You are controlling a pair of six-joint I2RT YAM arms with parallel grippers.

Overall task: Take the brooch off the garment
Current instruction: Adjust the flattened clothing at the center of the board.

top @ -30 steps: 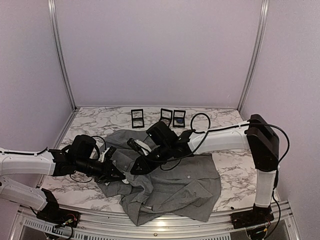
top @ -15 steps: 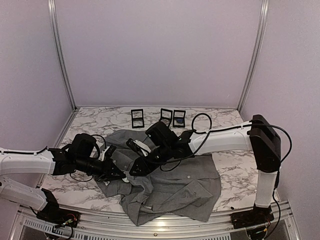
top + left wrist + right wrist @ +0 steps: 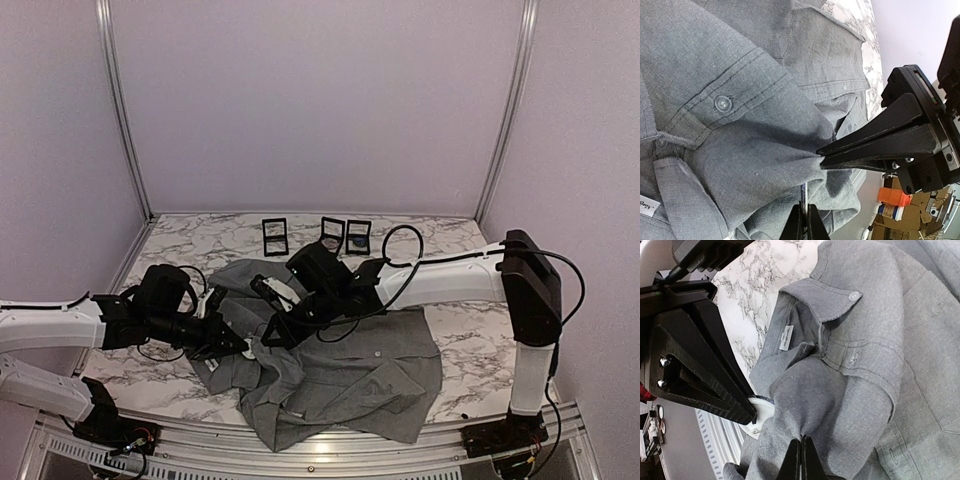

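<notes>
The grey buttoned garment lies crumpled at the near middle; collar open, white neck label showing.

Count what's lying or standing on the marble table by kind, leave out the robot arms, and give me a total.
grey shirt: 1
small black frames: 3
Total: 4
</notes>
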